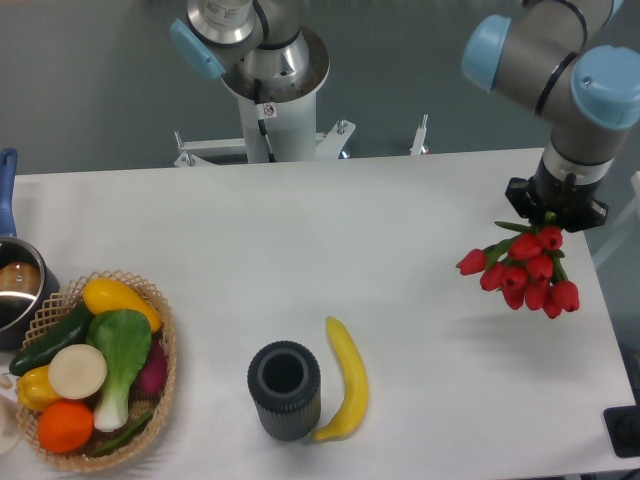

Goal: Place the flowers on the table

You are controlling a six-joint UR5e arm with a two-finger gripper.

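A bunch of red tulips with green stems hangs below my gripper at the right side of the white table. The gripper is shut on the stems, and the fingers are mostly hidden by the wrist and the leaves. The flower heads point down and to the left, held above the table surface, with a faint shadow beneath them.
A dark grey ribbed vase stands near the front centre with a yellow banana lying beside it. A wicker basket of vegetables and fruit sits at the front left. A pot with a blue handle is at the left edge.
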